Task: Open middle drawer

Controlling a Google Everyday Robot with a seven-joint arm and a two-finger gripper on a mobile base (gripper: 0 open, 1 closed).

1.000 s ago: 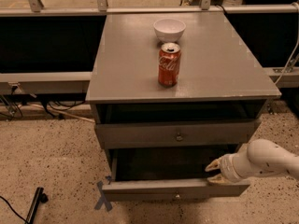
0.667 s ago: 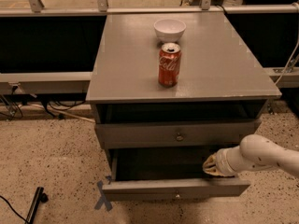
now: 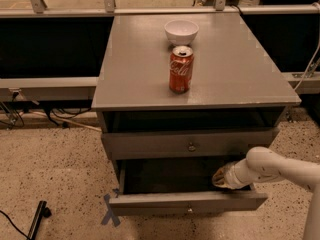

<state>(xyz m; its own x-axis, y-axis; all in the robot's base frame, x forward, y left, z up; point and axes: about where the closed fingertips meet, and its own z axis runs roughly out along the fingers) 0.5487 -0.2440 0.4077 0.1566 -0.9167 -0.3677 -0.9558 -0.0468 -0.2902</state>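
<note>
**Fingers inside the middle drawer: snag risk**

The fingers are pressed together. They sit at the drawer's right end, just behind its grey front panel. My worry is that a sideways or upward exit could catch the panel or the upper drawer, jolt the desk and topple the can. The middle drawer stands pulled well out, its small knob centred.

Coke can: upright on cabinet top, towards the front. White bowl: behind can. Tape X: floor, cabinet's front-left corner.
</note>
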